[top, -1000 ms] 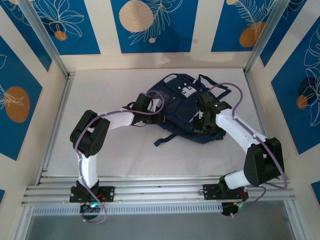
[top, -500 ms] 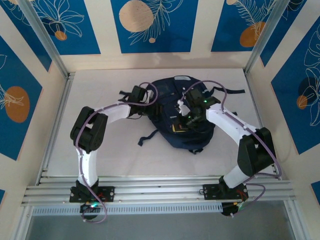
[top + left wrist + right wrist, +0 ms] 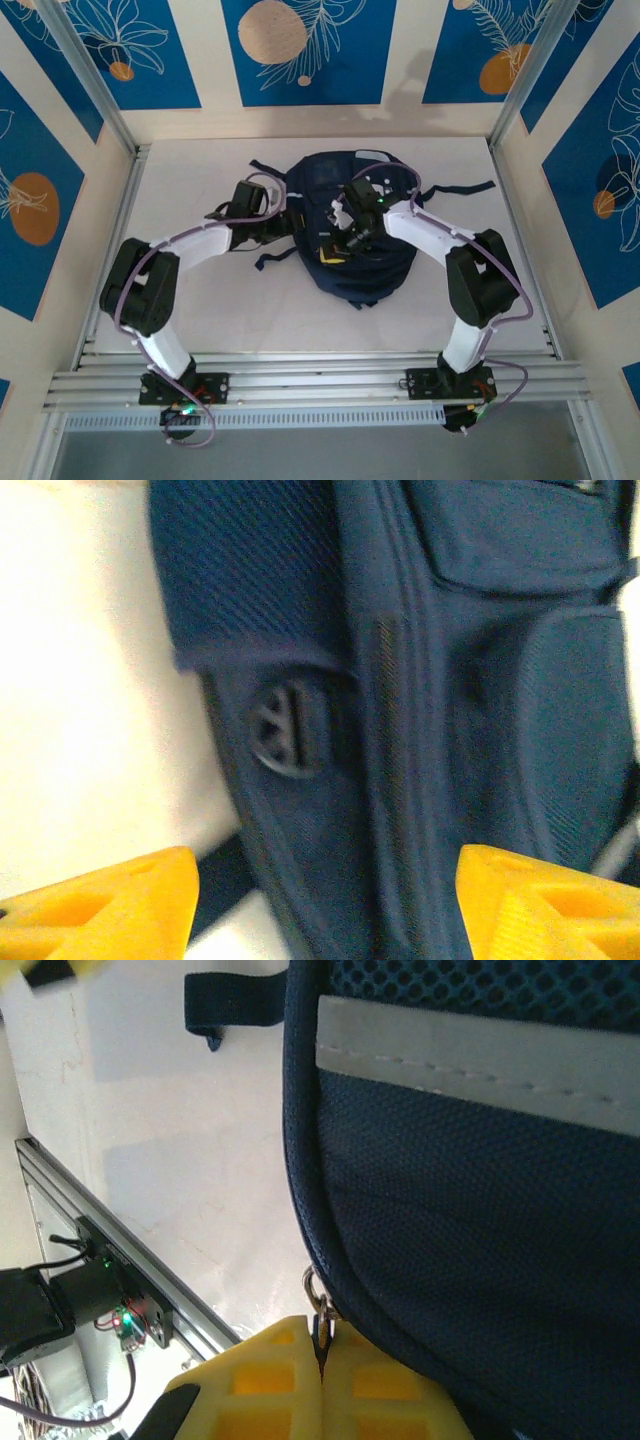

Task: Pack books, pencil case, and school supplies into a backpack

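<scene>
A: Two grippers are to be accounted for; where is the task's thing placed?

B: One large navy-blue fabric backpack is seen lying flat in the middle of the white counter, a little toward 12 o'clock.

A: How is the left gripper set?

B: The left gripper is held at the backpack's 9 o'clock edge. In its wrist view its yellow fingers are spread well apart, and a dark round plastic buckle on the fabric is framed between them toward 12 o'clock.

A: And the right gripper?

B: The right gripper is laid over the backpack's middle, slightly toward 9 o'clock. Its yellow fingers are pressed together, and a small metal zipper pull is pinched at their tips. A pale grey stripe is seen across the mesh at 1 o'clock of that view.

A: Are straps visible?

B: One dark strap is stretched toward 3 o'clock; another trails at 8 o'clock.
</scene>
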{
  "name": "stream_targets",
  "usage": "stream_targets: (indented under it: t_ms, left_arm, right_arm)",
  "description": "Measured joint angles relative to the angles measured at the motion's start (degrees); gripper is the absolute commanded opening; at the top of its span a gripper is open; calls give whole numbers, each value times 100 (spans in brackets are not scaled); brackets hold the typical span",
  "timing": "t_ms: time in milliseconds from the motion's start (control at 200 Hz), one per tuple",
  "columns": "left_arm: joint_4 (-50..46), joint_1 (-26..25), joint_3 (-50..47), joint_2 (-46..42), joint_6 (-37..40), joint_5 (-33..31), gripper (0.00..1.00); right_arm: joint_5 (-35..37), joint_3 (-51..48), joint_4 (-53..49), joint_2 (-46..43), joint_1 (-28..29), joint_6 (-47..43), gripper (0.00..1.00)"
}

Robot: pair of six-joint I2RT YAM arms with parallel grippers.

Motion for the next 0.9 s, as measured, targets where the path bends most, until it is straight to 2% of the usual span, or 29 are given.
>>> stream_targets:
  t_ms: [200,280,315,425,500,625,900]
  left_arm:
    - [671,-444,-160,66,-723,-28,69]
    - [892,-455,-155,286,-894,-4,64]
    - [988,-463,-138,398,-933,2,57]
    - [1248,-533,-33,664,-1027,98,20]
    - [1392,-608,-9,734,-1069,133,0]
    - [1447,-671,-9,741,-1019,166,0]
    - [1502,-763,-9,778,-988,186,0]
  right_arm:
    - [92,155,39,107,118,101,0]
    - [201,153,68,107,118,160,0]
    - [273,129,101,107,120,179,0]
    - [483,-68,238,96,140,227,0]
    - [691,-201,289,39,179,234,0]
    - [1193,-398,83,-225,212,258,0]
    - [2717,-374,-1200,-730,122,249,0]
